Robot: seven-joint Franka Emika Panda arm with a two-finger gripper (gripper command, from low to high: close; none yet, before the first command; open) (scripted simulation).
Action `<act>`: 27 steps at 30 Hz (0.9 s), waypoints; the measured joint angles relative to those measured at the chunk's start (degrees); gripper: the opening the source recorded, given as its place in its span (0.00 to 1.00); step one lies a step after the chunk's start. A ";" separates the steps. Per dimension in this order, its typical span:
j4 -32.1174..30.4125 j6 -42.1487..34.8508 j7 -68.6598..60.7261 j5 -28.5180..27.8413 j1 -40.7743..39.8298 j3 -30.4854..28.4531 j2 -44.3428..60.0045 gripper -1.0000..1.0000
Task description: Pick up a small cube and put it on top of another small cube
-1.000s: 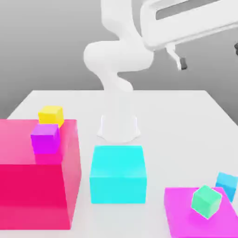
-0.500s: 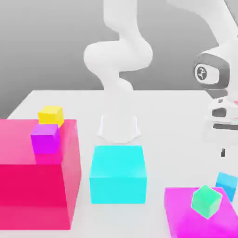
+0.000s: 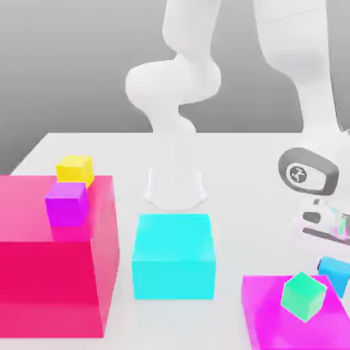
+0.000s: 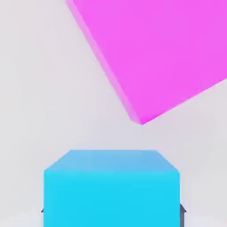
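The small sky-blue cube point(image 3: 335, 271) rests on the white table at the exterior view's right, just behind the flat magenta block point(image 3: 266, 314). My white hand has come down right over it, and my gripper point(image 3: 333, 260) is at the cube. In the hand view the cube point(image 4: 111, 188) sits close up, with my gripper point(image 4: 111, 212) around it and a dark fingertip showing at each of its two sides. The gripper is shut on the cube. A small mint-green cube point(image 3: 303, 295) lies tilted on the magenta block.
A large cyan block point(image 3: 173, 256) stands in the middle front. At the exterior view's left, a big pink-red block point(image 3: 41, 273) carries a purple cube point(image 3: 66, 203), and a yellow cube point(image 3: 74, 167) sits at its far edge. The robot base point(image 3: 174, 184) is behind the cyan block.
The arm swung down from high at the exterior view's right onto the sky-blue cube. The fingers have closed on it.
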 joint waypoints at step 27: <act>-4.36 -34.79 -79.39 15.57 -24.91 -14.57 -38.93 0.00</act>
